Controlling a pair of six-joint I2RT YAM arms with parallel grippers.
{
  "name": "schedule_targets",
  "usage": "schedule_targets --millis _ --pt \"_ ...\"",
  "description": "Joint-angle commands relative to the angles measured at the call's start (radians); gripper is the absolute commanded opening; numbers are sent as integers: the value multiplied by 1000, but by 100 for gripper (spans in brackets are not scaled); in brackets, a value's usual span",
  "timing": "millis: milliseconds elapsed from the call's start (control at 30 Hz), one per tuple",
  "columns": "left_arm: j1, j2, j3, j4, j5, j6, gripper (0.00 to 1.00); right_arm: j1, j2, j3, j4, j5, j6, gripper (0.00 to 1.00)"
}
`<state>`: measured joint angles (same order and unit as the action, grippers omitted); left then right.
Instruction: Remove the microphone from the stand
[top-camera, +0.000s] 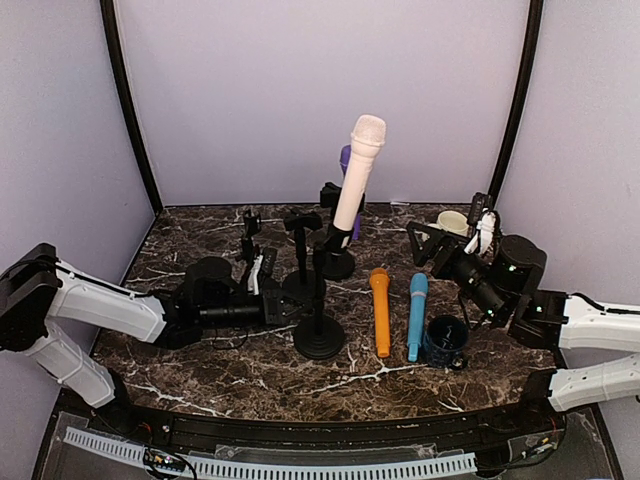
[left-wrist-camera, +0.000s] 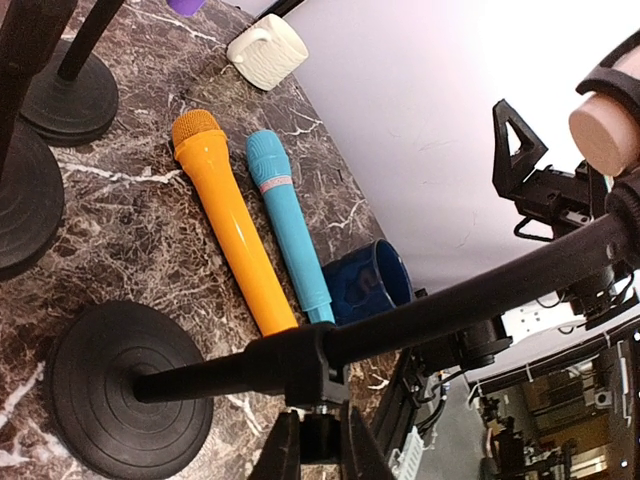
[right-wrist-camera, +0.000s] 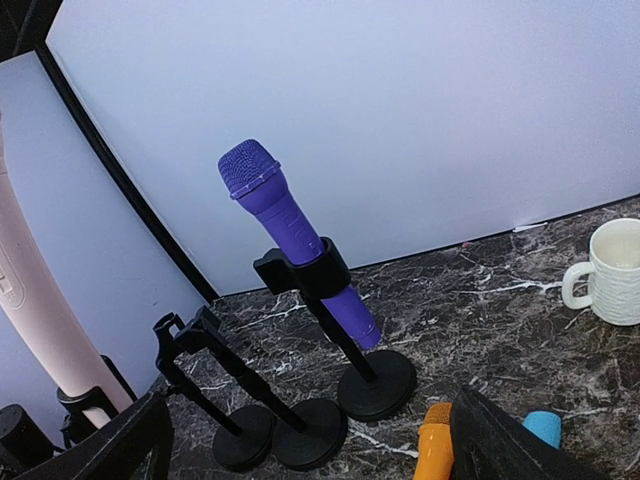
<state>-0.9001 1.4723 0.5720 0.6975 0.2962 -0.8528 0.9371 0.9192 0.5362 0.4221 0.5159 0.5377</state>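
A cream-white microphone stands tilted in the clip of the front black stand. Its butt end shows in the left wrist view, and its body at the left edge of the right wrist view. My left gripper is shut on the clamp knob of that stand's pole, about midway up; the gripper sits just under the pole. My right gripper is wide open and empty, to the right of the stands, and shows in its own wrist view.
A purple microphone sits in a rear stand. Two empty stands are left of it. An orange microphone and a blue microphone lie on the table beside a dark blue mug. A white mug stands at the back right.
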Motion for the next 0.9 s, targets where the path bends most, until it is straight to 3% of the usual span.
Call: schedule_targets --millis 0,100,300,367,567,867 --pt "10 53 -64 -46 87 -143 0 -6 5 5 25 -5 11 97" --pt "16 42 -71 -46 79 -146 1 -6 5 5 25 -3 12 97" --pt "17 -72 -30 -161 -24 11 46 -6 1 0 25 1 12 97" --pt "17 -119 -14 -219 -56 70 55 -6 -1 -2 24 4 9 97" --pt "14 -194 31 -312 -109 190 64 -6 4 -7 30 6 9 98" --pt "-13 -135 127 -384 -136 257 64 -6 16 -7 36 -2 10 98"
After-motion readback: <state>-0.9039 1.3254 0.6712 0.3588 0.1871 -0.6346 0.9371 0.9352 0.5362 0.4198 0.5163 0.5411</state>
